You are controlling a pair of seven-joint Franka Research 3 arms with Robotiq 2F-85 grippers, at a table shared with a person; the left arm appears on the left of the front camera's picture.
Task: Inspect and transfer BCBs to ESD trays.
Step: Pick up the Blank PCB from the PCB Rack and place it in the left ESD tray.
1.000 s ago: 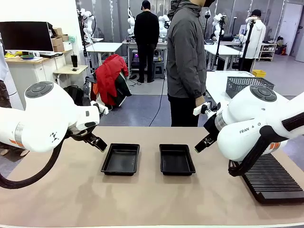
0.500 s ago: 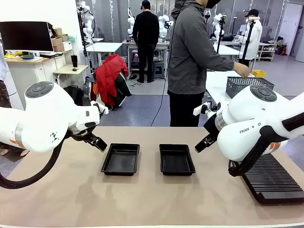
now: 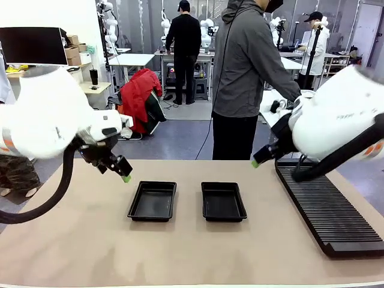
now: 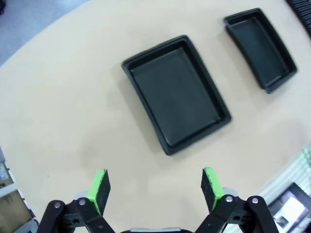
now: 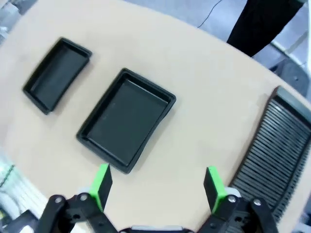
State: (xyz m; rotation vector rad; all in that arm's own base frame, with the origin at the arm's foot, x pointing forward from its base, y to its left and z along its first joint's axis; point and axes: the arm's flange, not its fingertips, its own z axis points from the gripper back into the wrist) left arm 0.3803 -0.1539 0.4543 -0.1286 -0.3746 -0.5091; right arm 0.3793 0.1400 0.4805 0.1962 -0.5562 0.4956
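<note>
Left gripper (image 4: 158, 187): fingers spread wide, nothing between the pads. It hangs above the table (image 3: 180, 252), just off the far-left corner of the left tray (image 3: 152, 201).
Right gripper (image 5: 158, 187): also spread wide and empty. It is raised over the far part of the table, between the right tray (image 3: 223, 201) and the rack (image 3: 330, 210).

Both ESD trays sit side by side mid-table, apart from each other, long sides running far to near. Their floors show bare black.

Around / in the way:
- The rack is long, black and ribbed. It lies along the table's right side, from the far edge nearly to the near edge. The bulk of the right arm hangs over its far end.
- A person (image 3: 246, 66) in a grey jacket stands just beyond the far edge, behind the right tray, reaching toward a white bench on the right. The reaching hand is hidden behind the right arm, so I cannot tell what it does.
- A red jacket (image 3: 139, 96) hangs over a chair behind the left gripper, well off the table.
- The left arm's big white joint fills the left side, above the table's left edge.

Edges / room:
- There is a bare strip between the trays.
- A wider bare strip runs between the right tray and the rack.
- The near part of the tabletop is bare across its width.
- Left of the left tray the table is bare out to its edge.
- Both trays sit well in from every edge.
</note>
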